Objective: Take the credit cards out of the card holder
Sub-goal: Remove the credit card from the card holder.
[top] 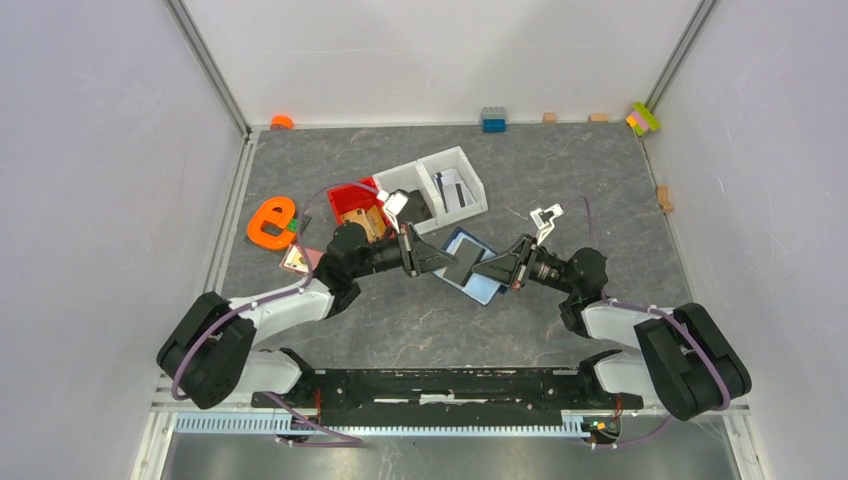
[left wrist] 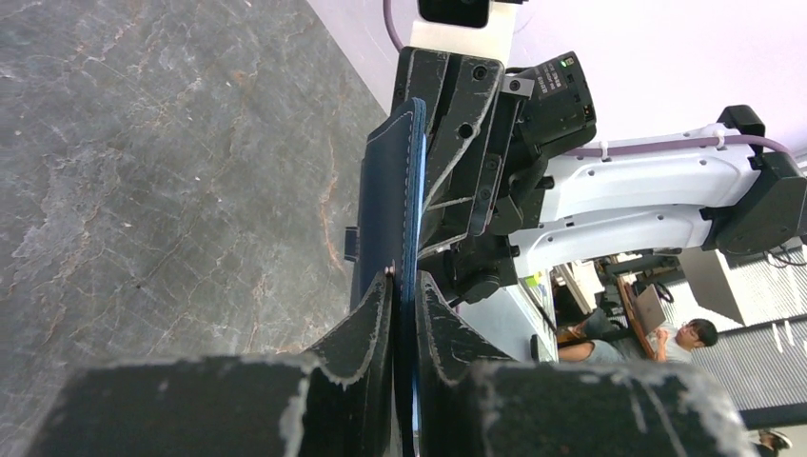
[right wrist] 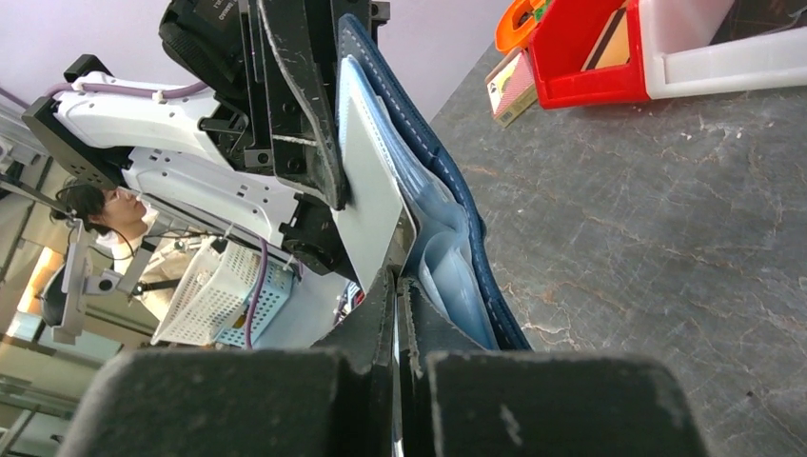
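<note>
Closest to the right wrist camera, the right gripper (right wrist: pixel 396 286) is clenched on the lower edge of a light grey, thin flat credit card (right wrist: pixel 369 190), one finger pressed to each face. The card looks light, stiff and slick. A pinch on its bare edge, as here, suits it best, and I judge it should be drawn straight along the pocket so it neither bends nor slips.

Just behind it lies the soft, dark navy-blue folding card holder (right wrist: pixel 440 238), spread open with its paler blue pockets towards the card. It is limp and would follow any pull unless held.

From the opposite side, the left gripper (left wrist: pixel 404 286) grasps the holder's edge, its jaws pressed onto the navy cover.

All of this sits over the middle of the grey stone-patterned worktop (top: pixel 400 320). The holder does not touch it.

Towards the far edge stand a red bin (top: pixel 355 200) and two white bins (top: pixel 447 182).
</note>
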You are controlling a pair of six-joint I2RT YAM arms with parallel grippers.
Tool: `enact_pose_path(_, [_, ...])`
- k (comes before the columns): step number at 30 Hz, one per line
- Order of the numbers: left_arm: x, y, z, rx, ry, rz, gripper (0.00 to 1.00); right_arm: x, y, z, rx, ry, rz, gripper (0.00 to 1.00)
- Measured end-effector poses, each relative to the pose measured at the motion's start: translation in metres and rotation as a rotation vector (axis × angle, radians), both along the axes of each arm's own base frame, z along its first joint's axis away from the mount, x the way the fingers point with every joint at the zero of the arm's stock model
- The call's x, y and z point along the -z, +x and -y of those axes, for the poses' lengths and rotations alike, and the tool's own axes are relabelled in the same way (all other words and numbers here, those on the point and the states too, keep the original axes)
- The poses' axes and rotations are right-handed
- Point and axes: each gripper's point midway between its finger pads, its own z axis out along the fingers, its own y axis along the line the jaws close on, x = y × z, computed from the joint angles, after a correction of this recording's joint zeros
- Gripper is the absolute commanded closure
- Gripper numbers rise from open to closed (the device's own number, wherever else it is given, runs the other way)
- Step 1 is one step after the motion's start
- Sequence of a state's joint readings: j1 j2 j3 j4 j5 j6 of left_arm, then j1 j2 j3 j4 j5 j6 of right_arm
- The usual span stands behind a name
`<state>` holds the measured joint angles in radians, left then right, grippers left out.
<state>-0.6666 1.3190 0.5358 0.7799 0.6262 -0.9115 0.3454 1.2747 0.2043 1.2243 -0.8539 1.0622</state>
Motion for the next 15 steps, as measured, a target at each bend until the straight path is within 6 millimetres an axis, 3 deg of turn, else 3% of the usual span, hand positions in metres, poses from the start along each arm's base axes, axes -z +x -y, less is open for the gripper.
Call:
enact_pose_path(6, [-0.004,0.004,-0.017,-0.045,-0.021,0.017,0.96,0.0,0.002,-0.003,-0.004,-0.019,0.015,1.0])
enact_pose_path(13, [-0.007,0.004,-0.022,-0.059,-0.032,0.031,0.98,0.003,0.002,-0.002,0.002,-0.029,0.006,1.0])
enact_pose_path(15, [-0.007,0.004,-0.022,-0.059,-0.034,0.03,0.98,0.003,0.002,-0.002,0.002,-0.029,0.007,0.79])
